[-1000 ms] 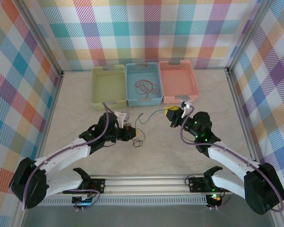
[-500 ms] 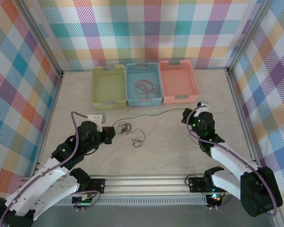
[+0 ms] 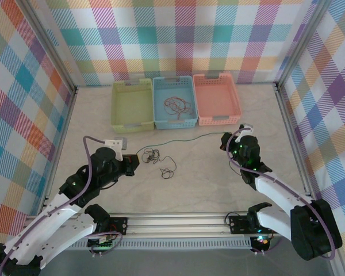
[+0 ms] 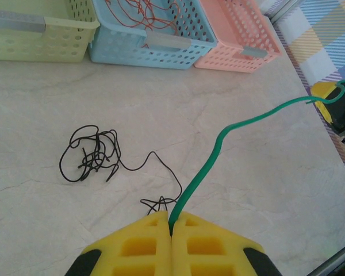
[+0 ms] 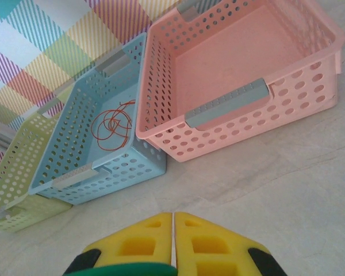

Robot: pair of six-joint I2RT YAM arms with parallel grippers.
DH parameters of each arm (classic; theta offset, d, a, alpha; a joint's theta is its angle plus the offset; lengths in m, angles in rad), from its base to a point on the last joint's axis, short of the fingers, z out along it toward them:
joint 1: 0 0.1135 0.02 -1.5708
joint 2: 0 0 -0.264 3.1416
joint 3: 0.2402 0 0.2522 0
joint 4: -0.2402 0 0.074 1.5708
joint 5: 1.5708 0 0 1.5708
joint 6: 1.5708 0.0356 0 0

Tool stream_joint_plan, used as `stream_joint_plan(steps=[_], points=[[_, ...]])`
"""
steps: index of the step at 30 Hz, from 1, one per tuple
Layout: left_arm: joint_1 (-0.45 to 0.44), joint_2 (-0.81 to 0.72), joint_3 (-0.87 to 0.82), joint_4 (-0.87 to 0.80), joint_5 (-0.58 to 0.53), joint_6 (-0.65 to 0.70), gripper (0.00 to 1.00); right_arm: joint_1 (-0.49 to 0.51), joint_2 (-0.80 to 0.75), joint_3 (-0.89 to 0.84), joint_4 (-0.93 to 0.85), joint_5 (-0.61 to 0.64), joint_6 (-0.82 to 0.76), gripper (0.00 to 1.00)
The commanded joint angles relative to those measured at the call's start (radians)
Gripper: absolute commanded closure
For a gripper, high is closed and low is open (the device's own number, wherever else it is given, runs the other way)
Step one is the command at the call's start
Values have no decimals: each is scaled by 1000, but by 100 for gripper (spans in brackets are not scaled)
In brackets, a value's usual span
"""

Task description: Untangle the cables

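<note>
A thin green cable runs almost straight across the table between my two grippers. My left gripper is shut on one end of the green cable. My right gripper is shut too, and a strip of the green cable shows under its fingers. In the top view the left gripper sits left of centre and the right gripper right of centre. A black cable lies in a loose tangle on the table just beside the left gripper. A red-orange cable lies coiled in the blue basket.
Three baskets stand in a row at the back: yellow-green, blue, and pink. The yellow-green and pink ones hold nothing. Checked walls and metal rails close in the table on the sides.
Over the last second the arms have drawn apart, the left back toward the left and the right outward. The green cable is now pulled out straight, away from the black tangle.
</note>
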Motion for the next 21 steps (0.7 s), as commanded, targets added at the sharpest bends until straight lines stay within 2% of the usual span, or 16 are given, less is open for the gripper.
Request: stream_joint_plan(steps=[1, 3, 4, 5, 7, 8, 10, 12, 17, 21], points=[[12, 29, 44, 21, 0, -15, 100, -22, 21, 5, 62, -26, 8, 100], [12, 55, 63, 39, 1, -17, 100, -22, 28, 14, 67, -57, -4, 100], [12, 75, 78, 47, -5, -19, 100, -23, 30, 21, 65, -69, -10, 91], [12, 99, 94, 58, -11, -22, 100, -22, 29, 26, 60, -76, -14, 68], [14, 157, 148, 69, -39, -29, 100, -23, 23, 28, 51, -64, -12, 41], [16, 196, 186, 70, -58, -34, 100, -22, 14, 27, 41, -46, -9, 31], [17, 269, 261, 61, -127, -47, 100, -23, 2, 20, 23, -13, -6, 22], [24, 344, 328, 84, -164, -55, 100, -22, -5, 14, 11, 15, -2, 21], [54, 585, 549, 135, -127, -68, 100, -23, 27, -8, 41, 46, -3, 23], [81, 773, 747, 127, -113, -67, 100, -22, 66, -38, 130, 31, -8, 33]])
